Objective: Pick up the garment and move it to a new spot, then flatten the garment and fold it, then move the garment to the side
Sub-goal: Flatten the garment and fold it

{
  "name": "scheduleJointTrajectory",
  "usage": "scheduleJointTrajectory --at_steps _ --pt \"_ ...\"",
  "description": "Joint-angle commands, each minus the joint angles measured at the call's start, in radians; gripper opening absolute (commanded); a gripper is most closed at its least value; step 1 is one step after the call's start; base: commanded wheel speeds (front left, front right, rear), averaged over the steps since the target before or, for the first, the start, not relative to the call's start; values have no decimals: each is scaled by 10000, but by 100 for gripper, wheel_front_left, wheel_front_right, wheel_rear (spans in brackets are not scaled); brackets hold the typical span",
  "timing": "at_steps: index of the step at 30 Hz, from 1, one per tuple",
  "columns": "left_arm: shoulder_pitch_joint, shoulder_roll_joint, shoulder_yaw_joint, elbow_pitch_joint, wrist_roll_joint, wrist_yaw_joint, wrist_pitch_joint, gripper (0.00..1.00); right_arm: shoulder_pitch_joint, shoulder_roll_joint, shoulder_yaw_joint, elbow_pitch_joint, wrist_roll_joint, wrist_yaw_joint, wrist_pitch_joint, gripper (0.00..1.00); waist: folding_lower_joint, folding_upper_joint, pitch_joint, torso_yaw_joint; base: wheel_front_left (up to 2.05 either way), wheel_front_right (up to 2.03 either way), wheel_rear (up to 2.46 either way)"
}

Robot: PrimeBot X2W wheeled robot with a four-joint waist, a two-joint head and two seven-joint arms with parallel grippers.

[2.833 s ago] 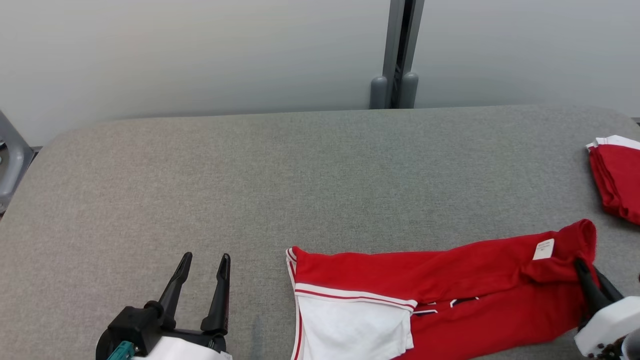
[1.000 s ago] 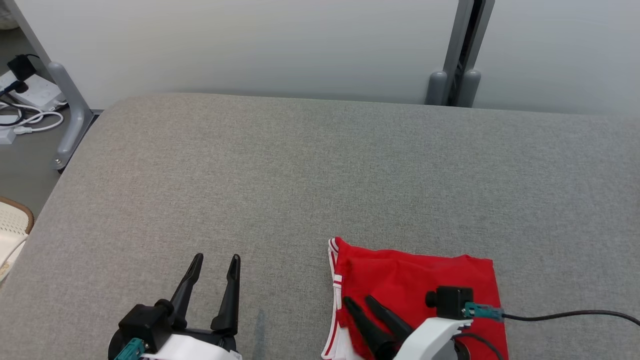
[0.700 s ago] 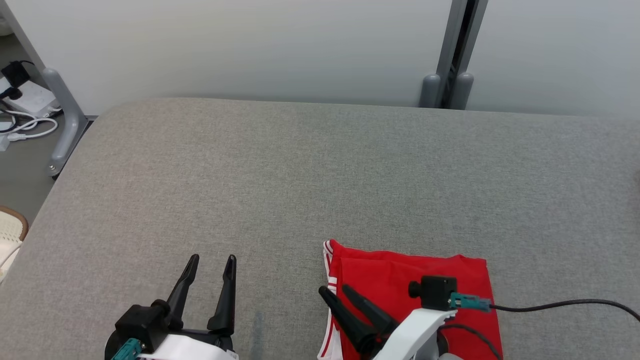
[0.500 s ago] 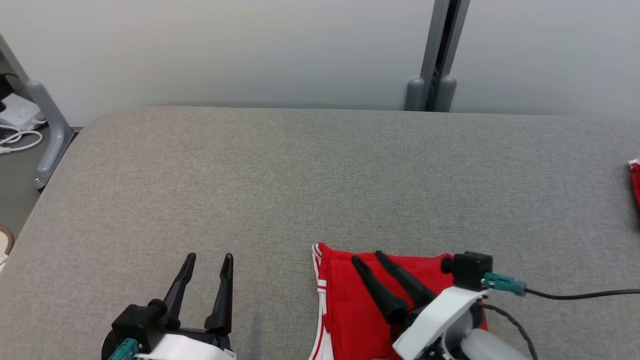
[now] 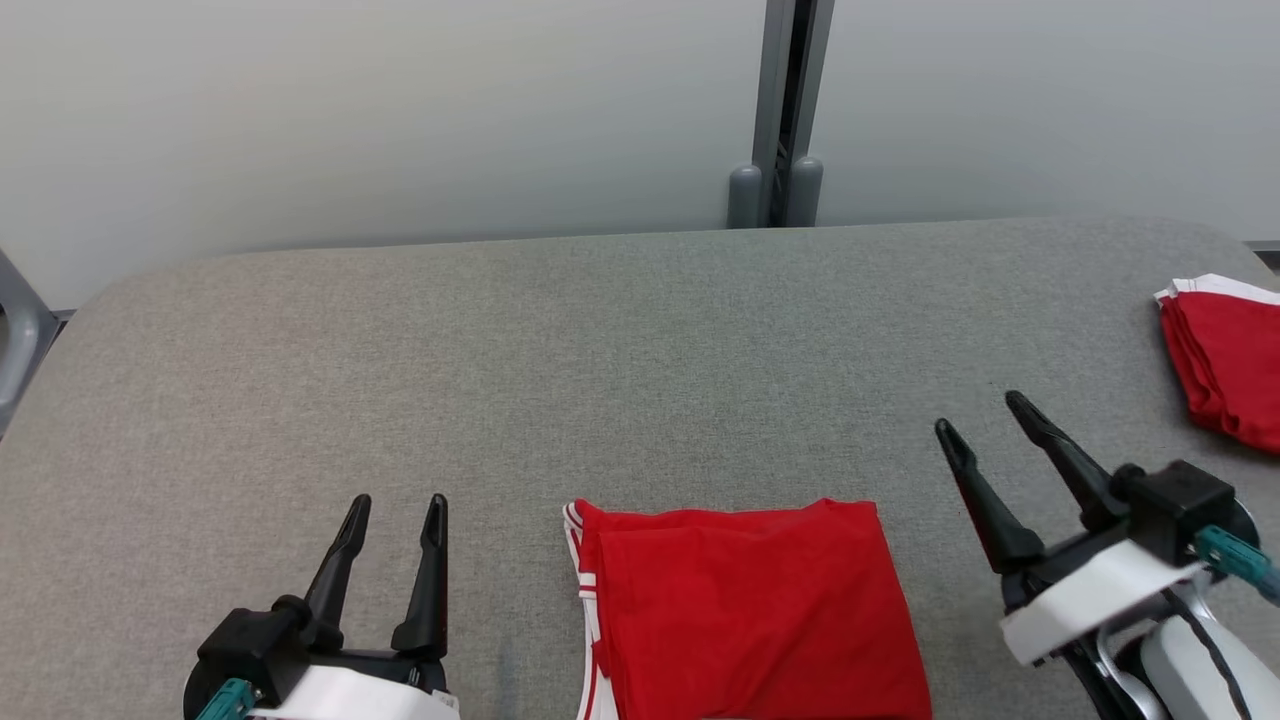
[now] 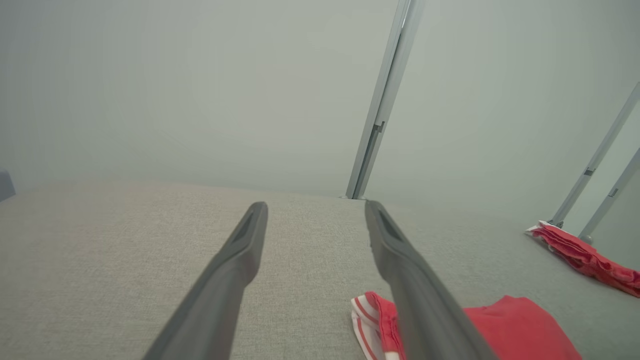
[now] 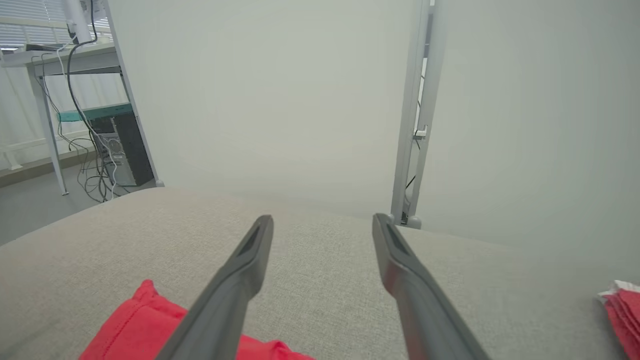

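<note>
Table (image 5: 600, 340): grey weave, rounded corners, open toward 12 o'clock.
Garment (image 5: 745, 610): red folded rectangle, 6 o'clock.
Left gripper (image 5: 400, 498), right gripper (image 5: 977, 411): fingers apart, empty.

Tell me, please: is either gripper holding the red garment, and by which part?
Nothing is held. The left gripper and right gripper stand open and empty; the folded red garment lies free between them.

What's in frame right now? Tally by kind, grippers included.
Red garments on the table: 2, the folded garment front centre and the red pile at the right edge (can't tell how many pieces are in it)
Grippers: 2, the left gripper and the right gripper, jaws open, holding nothing
Total: 4
</note>
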Motion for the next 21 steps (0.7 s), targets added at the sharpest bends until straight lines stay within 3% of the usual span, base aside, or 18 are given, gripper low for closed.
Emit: scheduleJointTrajectory --at_steps 1,4,8,21 --pt "-5 32 23 -37 4 2 -35 100 441 43 -420 -127 -292 -2 -37 100 0 0 20 -61 0 0 0" --pt "47 36 66 -55 44 -22 -33 100 1019 224 -1544 -493 -1335 -2 -42 100 0 0 15 -127 0 0 0" --pt "130 33 74 -44 155 -84 -33 100 2108 1039 -3278 -1120 -2449 -3 -30 100 0 0 -10 -134 0 0 0" --pt "182 36 224 -17 578 -120 -33 100 3065 1896 -4451 -1741 -3195 -3 -28 100 0 0 46 -70 0 0 0"
